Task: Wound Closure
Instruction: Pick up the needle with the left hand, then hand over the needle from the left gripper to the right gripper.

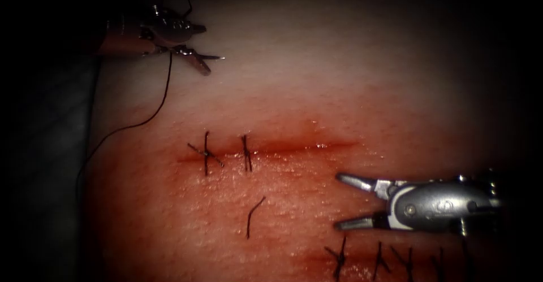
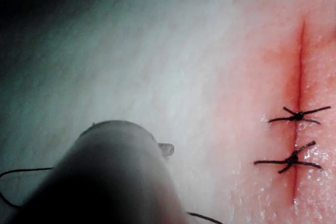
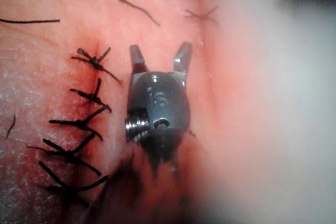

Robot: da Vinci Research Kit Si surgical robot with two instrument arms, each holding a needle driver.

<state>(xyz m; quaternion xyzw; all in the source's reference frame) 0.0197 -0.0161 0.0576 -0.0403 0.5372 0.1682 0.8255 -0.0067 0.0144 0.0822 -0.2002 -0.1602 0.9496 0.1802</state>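
Observation:
The cut runs across the tissue, with two knotted stitches at its left end and its right part gaping. My left tool hovers over pale tissue far up and left of the cut. Dark thread hangs from it and trails off to the left. My right tool lies just below the cut's right end, jaws open and holding nothing. The right wrist view shows the same spread jaws over reddened tissue. The cut and both stitches also appear beyond my left shaft.
A loose cut end of thread lies on the tissue below the stitches. A second, closed cut with several knotted stitches runs beside my right tool. Red fluid stains the tissue around both cuts. A dark edge borders the tissue at left.

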